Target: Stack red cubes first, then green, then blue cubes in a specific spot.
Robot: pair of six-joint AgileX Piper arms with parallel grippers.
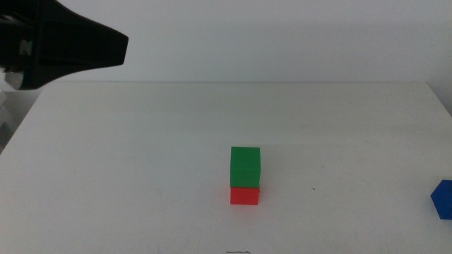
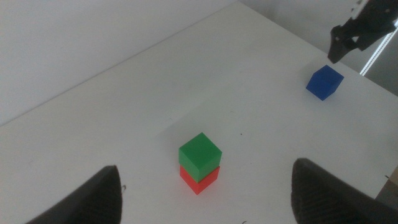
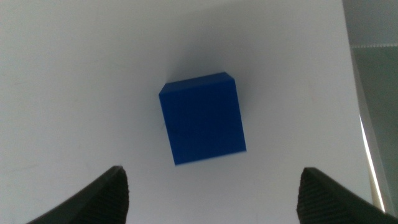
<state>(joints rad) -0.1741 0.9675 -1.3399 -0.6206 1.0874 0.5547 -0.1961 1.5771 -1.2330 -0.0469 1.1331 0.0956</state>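
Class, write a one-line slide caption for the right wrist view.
Right gripper, jaws open, hovers over the blue cube on the white table.

Blue cube (image 1: 443, 199) cut by the middle view's right edge; red cube (image 1: 244, 195) largely under green (image 1: 246, 166).

Bare white table (image 1: 141, 176) surrounds the green cube (image 1: 246, 166) stacked on the red cube (image 1: 244, 195), leaving open approach from every side and above. The blue cube (image 3: 203, 118) sits well apart near the table edge, below the spread jaws of the right gripper (image 3: 211, 193), with clear gaps on both flanks.
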